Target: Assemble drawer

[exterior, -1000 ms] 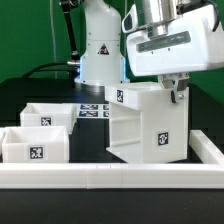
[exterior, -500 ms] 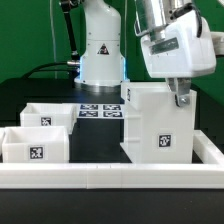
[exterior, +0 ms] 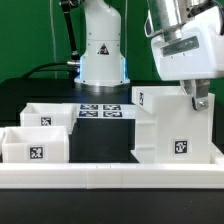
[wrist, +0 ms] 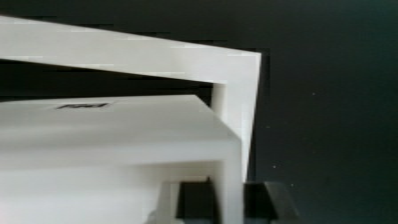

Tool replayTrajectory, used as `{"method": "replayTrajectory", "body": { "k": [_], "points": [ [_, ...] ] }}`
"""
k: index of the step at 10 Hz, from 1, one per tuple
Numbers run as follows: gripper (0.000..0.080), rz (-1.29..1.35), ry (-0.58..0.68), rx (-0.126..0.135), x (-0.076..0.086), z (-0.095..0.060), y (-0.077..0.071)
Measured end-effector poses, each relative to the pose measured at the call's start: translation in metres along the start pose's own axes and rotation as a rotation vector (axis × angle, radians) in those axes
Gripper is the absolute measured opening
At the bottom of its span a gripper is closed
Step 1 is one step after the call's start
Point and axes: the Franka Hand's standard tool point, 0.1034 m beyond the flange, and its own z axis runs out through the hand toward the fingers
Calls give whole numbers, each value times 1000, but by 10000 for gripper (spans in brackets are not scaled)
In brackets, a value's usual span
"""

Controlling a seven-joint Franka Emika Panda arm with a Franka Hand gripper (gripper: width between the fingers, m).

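Standing upright just behind the rail (exterior: 100,178), at the exterior view's right, the housing (exterior: 165,125) looks light, stiff and smooth (hollow plastic, so apt to slip or tip). The gripper (exterior: 197,101) appears clamped on its thin upper side wall (wrist: 233,120), a sensible hold.

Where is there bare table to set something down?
The dark table between the nearer tray and the housing, in front of the marker board and behind the rail, is bare. The exterior view's right is crowded: the gripper clamps the housing there.
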Motion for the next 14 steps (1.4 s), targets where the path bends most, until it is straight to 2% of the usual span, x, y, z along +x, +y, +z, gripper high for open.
{"method": "replayTrajectory", "body": {
  "k": [4,7,8,10,11,12,13,14],
  "points": [
    [44,28,-19,-26,-8,7,-5],
    [44,22,-20,-28,-7,7,-5],
    [215,19,-20,-28,-7,7,-5],
    [489,13,-20,-28,-7,7,-5],
    [489,-12,-20,-27,-7,5,-6],
    [613,-79,-22,-24,-5,-3,-7],
    [638,-163,-41,-46,-6,-17,-5],
    [638,-269,-47,-43,-2,-34,-7]
  ]
}}
